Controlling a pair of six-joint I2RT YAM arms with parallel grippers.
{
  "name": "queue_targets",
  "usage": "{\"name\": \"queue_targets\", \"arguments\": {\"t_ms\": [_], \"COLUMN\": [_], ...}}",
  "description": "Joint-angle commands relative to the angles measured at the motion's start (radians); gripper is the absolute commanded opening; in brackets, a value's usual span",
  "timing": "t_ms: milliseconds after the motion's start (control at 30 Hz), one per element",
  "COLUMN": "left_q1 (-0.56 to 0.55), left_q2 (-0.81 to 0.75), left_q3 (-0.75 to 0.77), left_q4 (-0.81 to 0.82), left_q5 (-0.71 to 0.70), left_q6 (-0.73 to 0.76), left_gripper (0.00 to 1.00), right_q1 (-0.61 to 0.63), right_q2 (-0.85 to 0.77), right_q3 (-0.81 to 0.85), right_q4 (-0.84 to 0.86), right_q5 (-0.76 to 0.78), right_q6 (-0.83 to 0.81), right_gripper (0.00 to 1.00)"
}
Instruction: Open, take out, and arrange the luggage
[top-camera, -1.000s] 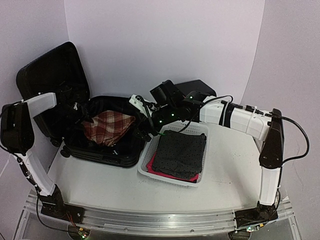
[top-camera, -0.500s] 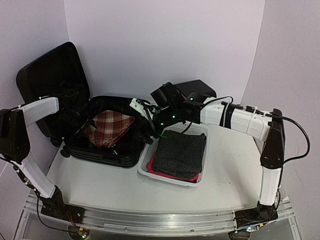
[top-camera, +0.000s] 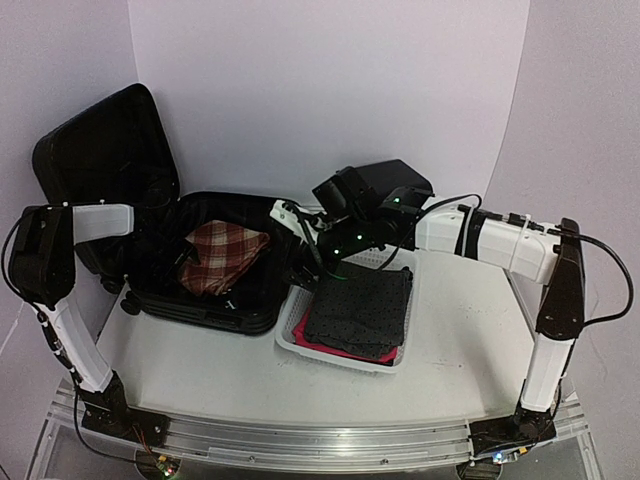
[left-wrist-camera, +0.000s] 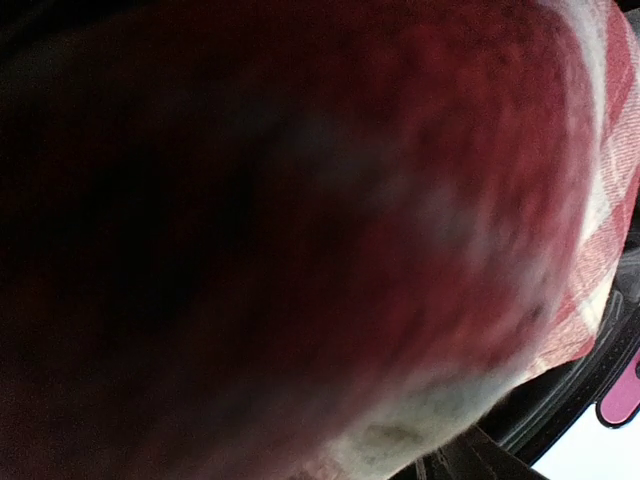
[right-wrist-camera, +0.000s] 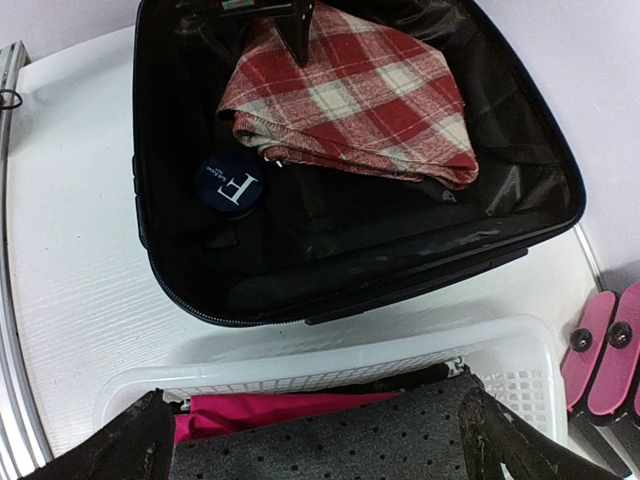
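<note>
The luggage (top-camera: 110, 150) is a black hard-shell suitcase lying open at the back left, lid up. A folded red plaid cloth (top-camera: 225, 250) lies in its base and also shows in the right wrist view (right-wrist-camera: 350, 90). A round dark tin (right-wrist-camera: 230, 185) sits beside the cloth. My left gripper (top-camera: 178, 262) is inside the suitcase at the cloth's left edge. Blurred plaid cloth (left-wrist-camera: 400, 200) fills the left wrist view and hides the fingers. My right gripper (top-camera: 315, 250) is open and empty over the basket's near-suitcase edge, its fingertips (right-wrist-camera: 120, 445) wide apart.
A white mesh basket (top-camera: 390, 360) stands right of the suitcase, holding a dark dotted cloth (top-camera: 360, 305) over a pink cloth (right-wrist-camera: 260, 410). A black box (top-camera: 385, 185) with pink drawer fronts (right-wrist-camera: 600, 350) stands behind the basket. Walls close in behind and at both sides.
My right gripper has barely moved and is still over the basket's near-suitcase edge. My left gripper has pushed further into the suitcase against the plaid cloth.
</note>
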Motion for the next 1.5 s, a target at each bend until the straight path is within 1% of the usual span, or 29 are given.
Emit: {"name": "queue_targets", "arguments": {"t_ms": [0,133,200,267,333,500,600,767,933,1000,1100,1200,1300,1467], "left_q1": [0.015,0.015,0.016,0.016,0.016,0.013,0.009,0.006,0.003,0.003,0.0,-0.012,-0.018,-0.024], "left_q2": [0.025,0.015,0.015,0.023,0.023,0.01,0.02,0.078,0.101,0.092,0.067,0.036,0.02,0.0], "left_q3": [-0.016,-0.051,-0.058,-0.063,-0.075,-0.082,-0.069,-0.041,-0.022,-0.016,0.0,0.013,0.017,0.028], "left_q4": [0.135,0.266,0.275,0.252,0.228,0.169,0.123,0.104,0.101,0.102,0.103,0.102,0.101,0.085], "left_q5": [-0.03,-0.023,-0.038,-0.048,-0.06,-0.117,-0.149,-0.137,-0.128,-0.136,-0.14,-0.147,-0.134,-0.113], "left_q6": [-0.016,0.013,0.015,-0.005,-0.043,-0.085,-0.081,-0.075,-0.084,-0.08,-0.076,-0.084,-0.105,-0.118], "left_gripper": [0.73,0.74,0.78,0.83,0.85,0.86,0.86,0.85,0.72,0.63,0.44,0.32,0.25,0.2], "right_q1": [-0.003,-0.004,-0.004,-0.004,-0.003,-0.006,-0.006,-0.005,-0.006,-0.006,-0.005,-0.006,-0.005,-0.006], "right_q2": [-0.061,-0.06,-0.057,-0.053,-0.052,-0.056,-0.056,-0.055,-0.058,-0.06,-0.065,-0.067,-0.065,-0.068], "right_q3": [-0.014,-0.012,-0.01,-0.006,-0.004,-0.013,-0.015,-0.011,-0.017,-0.018,-0.022,-0.026,-0.029,-0.03], "right_q4": [0.024,0.024,0.024,0.024,0.024,0.024,0.024,0.024,0.025,0.024,0.024,0.024,0.024,0.024], "right_q5": [0.025,0.031,0.027,0.022,0.019,0.026,0.023,0.018,0.02,0.024,0.029,0.027,0.025,0.02], "right_q6": [-0.011,-0.018,-0.018,-0.017,-0.015,-0.017,-0.015,-0.012,-0.009,-0.009,-0.009,-0.009,-0.01,-0.013], "right_gripper": [0.98,0.98,0.98,0.98,0.98,0.98,0.98,0.98,0.98,0.98,0.98,0.98,0.98,0.98]}}
